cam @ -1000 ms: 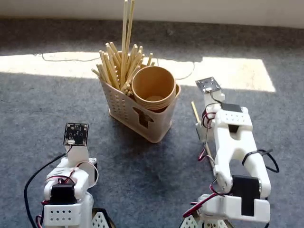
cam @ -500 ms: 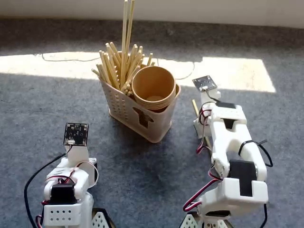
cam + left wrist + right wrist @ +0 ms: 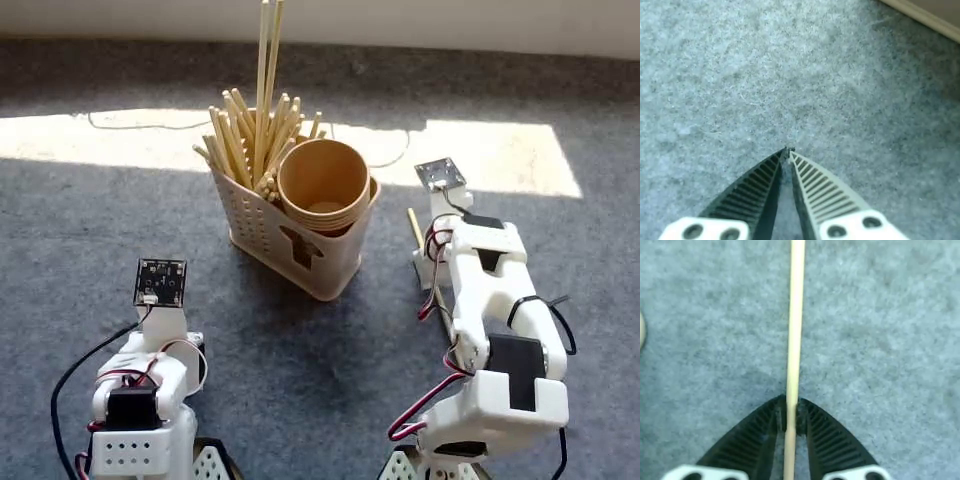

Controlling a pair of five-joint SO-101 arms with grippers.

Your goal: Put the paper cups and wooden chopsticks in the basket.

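Right end effector (image 3: 791,402) is closed on one loose chopstick (image 3: 795,315), the jaws pinching it across its width, with stick running out past the tips and also back between the jaws. So the grip sits partway along, not at an end. From above, the free end of that chopstick (image 3: 413,228) pokes out ahead of the right arm, just right of the basket (image 3: 290,250) and not touching it. I can't tell whether it is lifted off the grey worktop (image 3: 150,220) or lying on it.

The basket already holds a bundle of chopsticks (image 3: 250,135) standing on the left side and nested paper cups (image 3: 324,185) on the right.

Left end effector (image 3: 788,150) is closed on nothing, pointing at bare worktop, well away from the basket.

Handling, as a guess: the stick is very light, stiff, thin and smooth, so it is likely to pivot or slide in a narrow pinch. A hold near the middle keeps it balanced, while an end grip would let it swing. A firm squeeze shouldn't hurt it. Because it is long, the leading tip could catch the basket rim or knock the standing bundle. The stacked cups look light and easy to crush or tip if bumped.
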